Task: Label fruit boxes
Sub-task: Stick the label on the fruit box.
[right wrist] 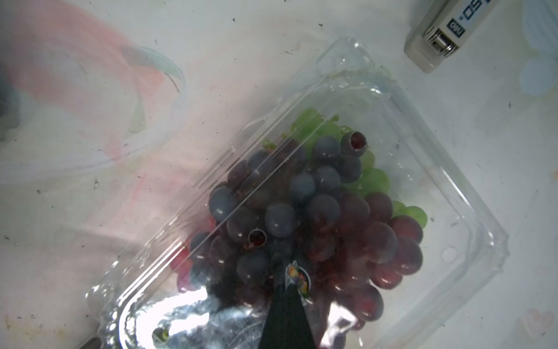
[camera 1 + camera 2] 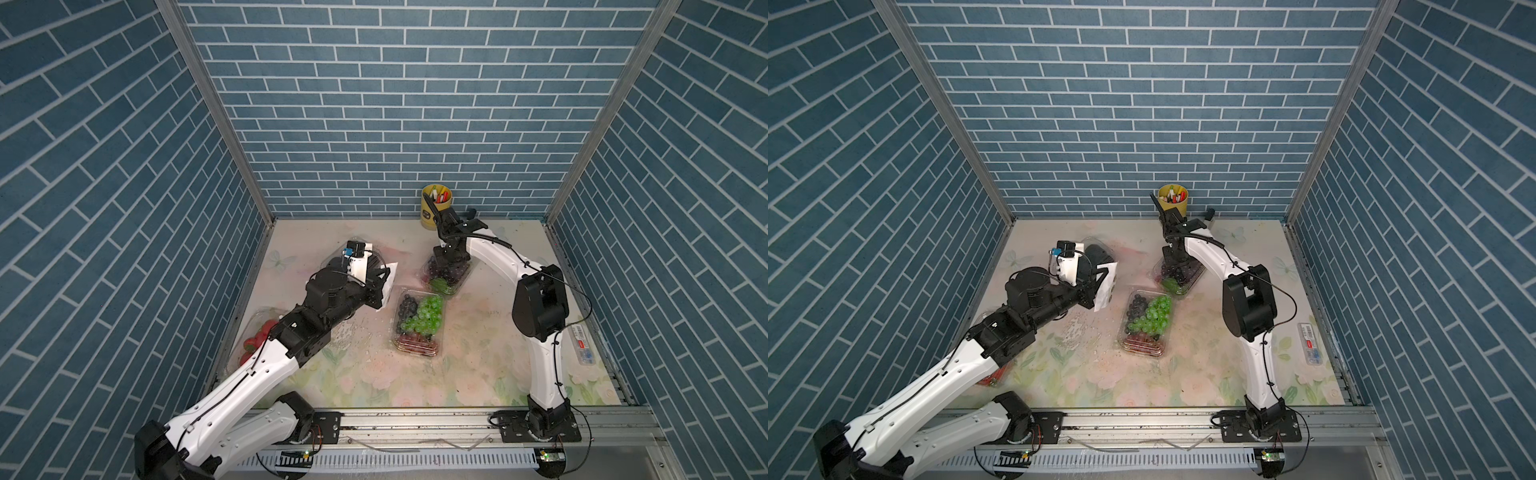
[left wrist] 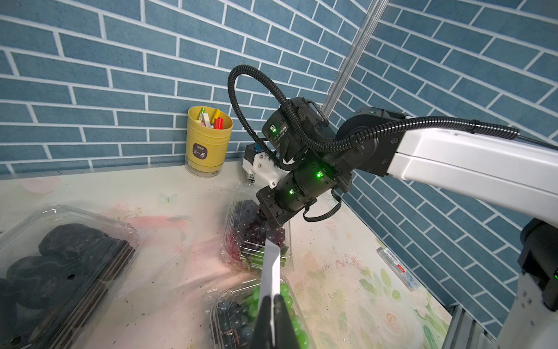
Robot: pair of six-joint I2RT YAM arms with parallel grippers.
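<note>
Plainly a sticking step.

- Right gripper (image 1: pixel 294 273): jaws closed, a small coloured sticker (image 1: pixel 299 278) pinched at their tips. It is low over the lid of the purple grape box (image 1: pixel 422 157), which sits at 1 o'clock on the worktop (image 2: pixel 478 374). Cannot tell whether the sticker touches the lid.
- Left gripper (image 3: pixel 273 302): jaws closed on the white sticker sheet (image 3: pixel 271 266), held up at 10 o'clock, near the black berry box (image 3: pixel 69 250).
- Next move, my reading: press the sticker flat, open, lift straight off. The thin lid may flex, and the sticker may cling to a jaw.
- Mixed grape box (image 2: pixel 417 324): centre.
- Strawberry box (image 2: pixel 257 332): 8 o'clock, half under the left arm, seen in the top views only.
- The sticker shows only in the right wrist view; in the top views the wrist covers it.
</note>
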